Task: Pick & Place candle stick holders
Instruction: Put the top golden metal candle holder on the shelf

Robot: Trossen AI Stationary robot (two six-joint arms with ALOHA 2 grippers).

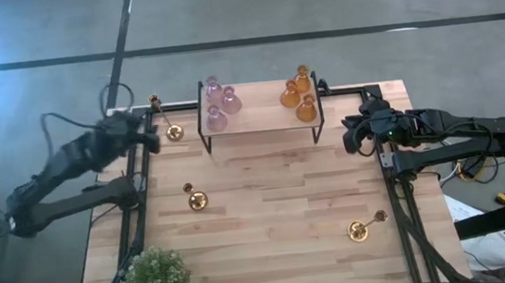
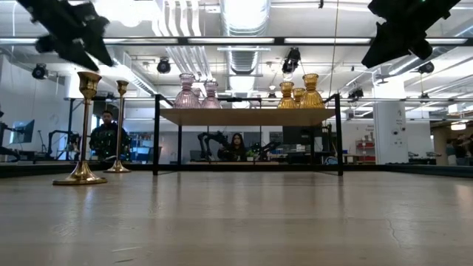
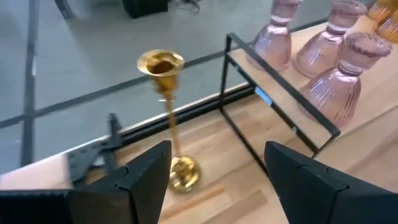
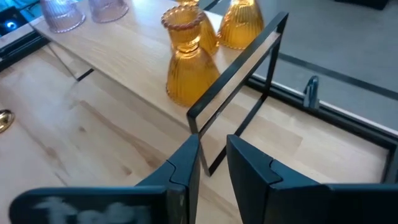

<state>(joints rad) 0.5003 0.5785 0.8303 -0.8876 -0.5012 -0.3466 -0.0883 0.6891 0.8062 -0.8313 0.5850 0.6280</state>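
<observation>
Left gripper (image 3: 214, 180) hangs wide open and empty just short of a gold candle stick holder (image 3: 166, 118) standing at the table's far-left corner, just beside the shelf (image 3: 280, 115) carrying the pink holders (image 3: 339, 84). I'd come down square on the thin stem and squeeze gently so it doesn't tip. Right gripper (image 4: 211, 165) waits nearly closed, empty, by the amber holders (image 4: 189, 68).

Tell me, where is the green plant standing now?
In the high view the green plant stands at the table's near left corner, on the left arm's side. Its nearest neighbour is the gold candle holder in the middle-left of the table.
</observation>
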